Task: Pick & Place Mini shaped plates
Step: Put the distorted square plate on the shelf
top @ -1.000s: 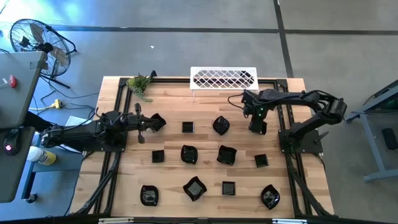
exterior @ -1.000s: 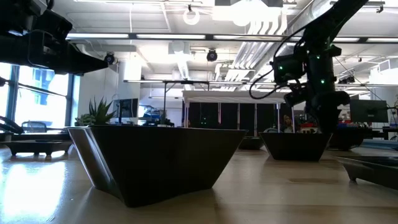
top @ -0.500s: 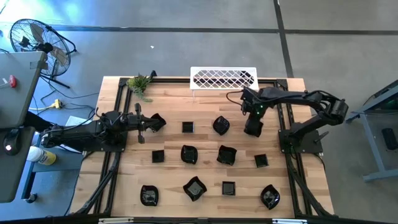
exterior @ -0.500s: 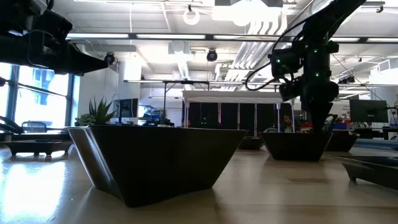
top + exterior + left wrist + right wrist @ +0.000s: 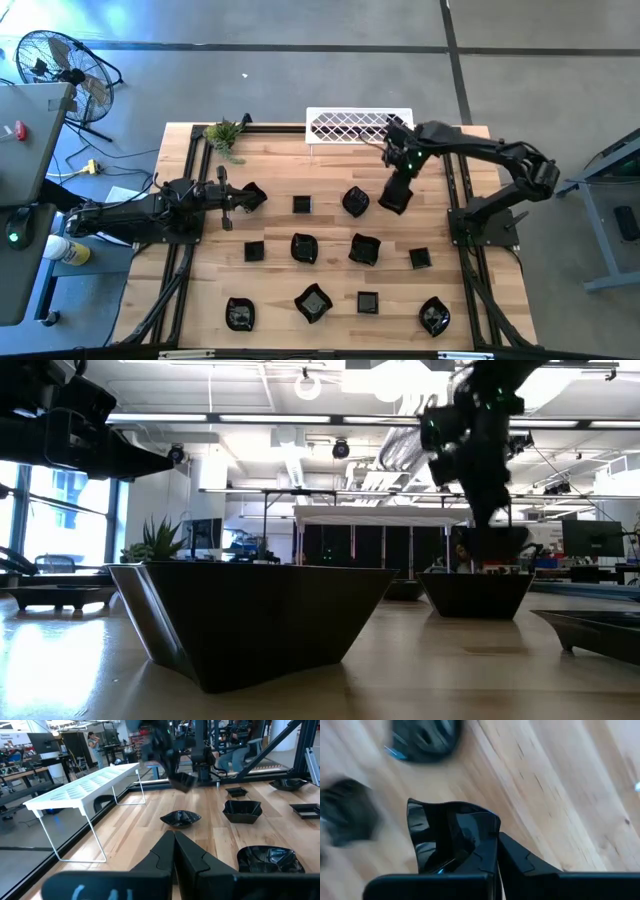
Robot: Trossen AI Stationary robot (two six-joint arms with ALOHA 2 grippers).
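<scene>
Several glossy black mini plates lie on the wooden table [image 5: 470, 300], among them a wavy plate [image 5: 355, 201] and a small square plate [image 5: 301, 204]. My right gripper [image 5: 397, 192] hangs over the far right part of the table, left of its base and right of the wavy plate. It is shut on one black plate [image 5: 451, 834], which also shows in the low view as a held plate [image 5: 495, 542]. My left gripper [image 5: 232, 198] hangs well above the table's left side, its fingers [image 5: 174, 851] shut on nothing. Another plate [image 5: 252, 195] lies by its tips. My right gripper pinches the black plate by its rim [image 5: 489, 831] between the two fingers, coming from above and pointing down. The plate is lifted clear of the table and hangs tilted below the fingers.
A white lattice wire rack [image 5: 358, 125] stands at the table's far edge, just beyond my right gripper. A small green plant [image 5: 225, 133] sits at the far left corner. Black frame rails [image 5: 185, 260] run along both sides. Bare wood lies between the rack and the far row of plates.
My right gripper has risen and moved toward the table's left and slightly toward the far edge, carrying the black plate off the wood. The plate, low by the table a second ago, now hangs clear in the air. The left arm kept still.
</scene>
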